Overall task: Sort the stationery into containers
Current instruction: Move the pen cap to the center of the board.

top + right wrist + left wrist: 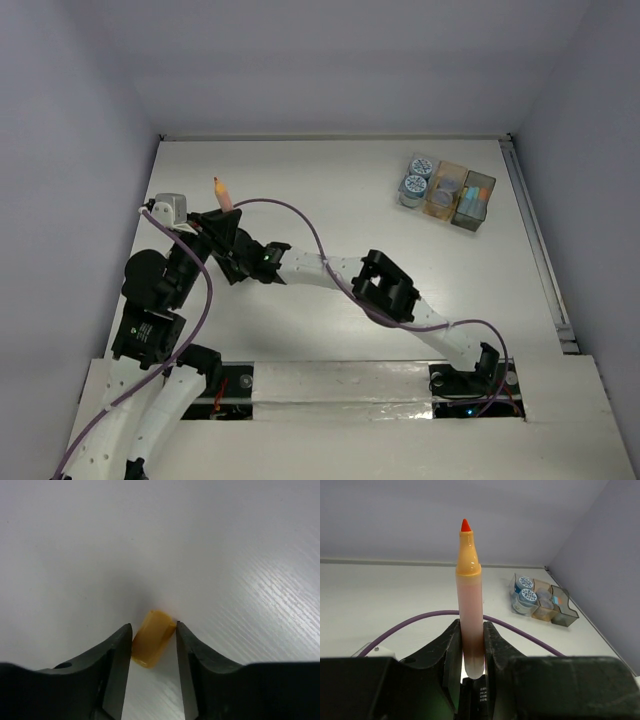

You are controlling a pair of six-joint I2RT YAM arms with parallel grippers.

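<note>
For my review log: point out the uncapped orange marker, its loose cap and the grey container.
orange marker [470, 605], left wrist view, mid-barrel.
cap [152, 639], right wrist view, its side.
grey container [474, 206], top external view, its rim.

The marker [470, 605] looks like smooth, glossy plastic. The cap [153, 638] is orange plastic, slightly shiny. The worktop [240, 570] is white with a fine grain and a soft shine. The boxes [555, 606] are translucent plastic.
</note>
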